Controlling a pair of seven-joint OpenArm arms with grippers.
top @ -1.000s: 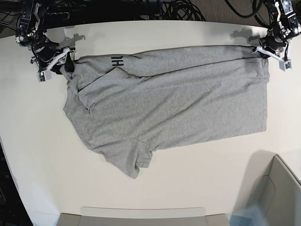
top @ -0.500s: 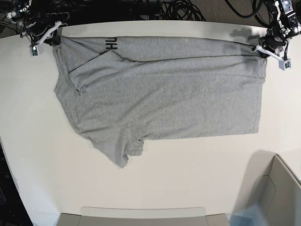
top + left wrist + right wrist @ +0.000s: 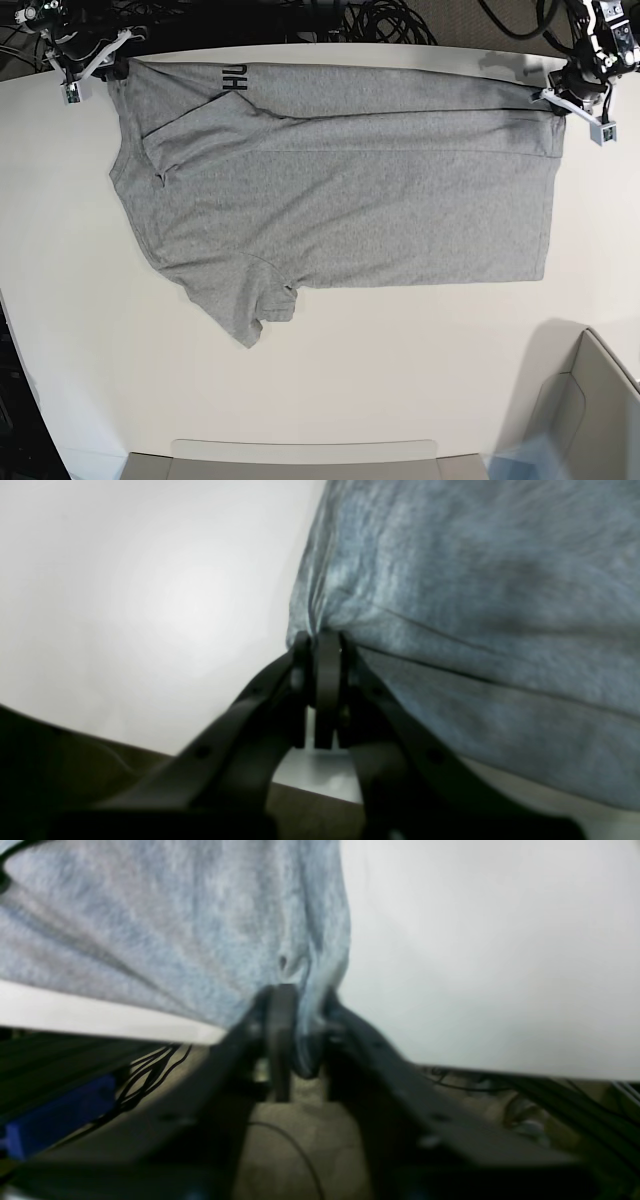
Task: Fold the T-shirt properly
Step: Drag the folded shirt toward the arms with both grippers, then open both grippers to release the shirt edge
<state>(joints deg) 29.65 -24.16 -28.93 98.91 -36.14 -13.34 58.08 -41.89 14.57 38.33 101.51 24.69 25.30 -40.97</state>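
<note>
The heather-grey T-shirt [image 3: 340, 190] lies spread across the white table [image 3: 400, 380], black lettering at 12 o'clock; the left claw [image 3: 560, 100] pinches its hem corner; the right claw [image 3: 112, 67] grips the shoulder edge.

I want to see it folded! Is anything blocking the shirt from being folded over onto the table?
Nothing visible does. The T-shirt lies spread on the table, pinched at two far corners by the left hand and the right hand. The table in front of it looks bare; the box sits off at the corner, apart from the shirt.
</note>
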